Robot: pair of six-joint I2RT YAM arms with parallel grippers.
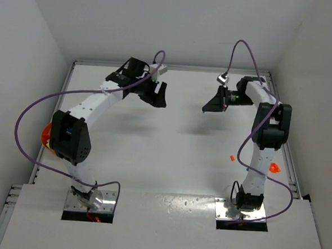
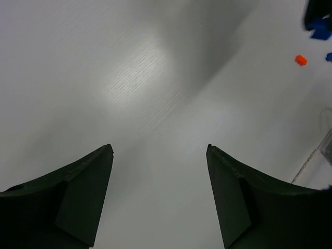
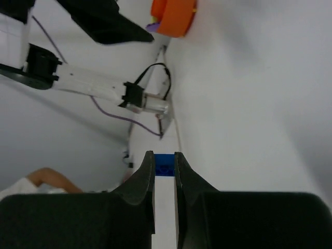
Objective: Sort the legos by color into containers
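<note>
The right gripper (image 3: 164, 157) is seen closed on a small blue plastic brick (image 3: 164, 168), which is pinched between the two dark fingertips. In the top view the right gripper (image 1: 207, 108) is held above the far middle part of the white table (image 1: 169, 158), pointing towards the left arm.

The left gripper (image 2: 160, 149) is held open, its dark fingers (image 2: 83, 181) spread wide apart, and nothing is seen between them but bare table surface. From above, the left gripper (image 1: 159, 96) is found over the far left part of the table, facing the right gripper and well apart from it.

The round shallow orange bowl (image 1: 45, 135) is placed at the left edge of the table and is largely hidden behind the elbow of the left arm. In the right wrist view the bowl (image 3: 174, 15) is cut off by the top edge, and a small purple piece (image 3: 152, 24) is seen at its rim; whether it lies inside cannot be told.

A small orange plastic brick (image 1: 231, 158) is seen lying on the table near the right arm, well apart from the bowl. It is also caught in the left wrist view (image 2: 301, 60).
</note>
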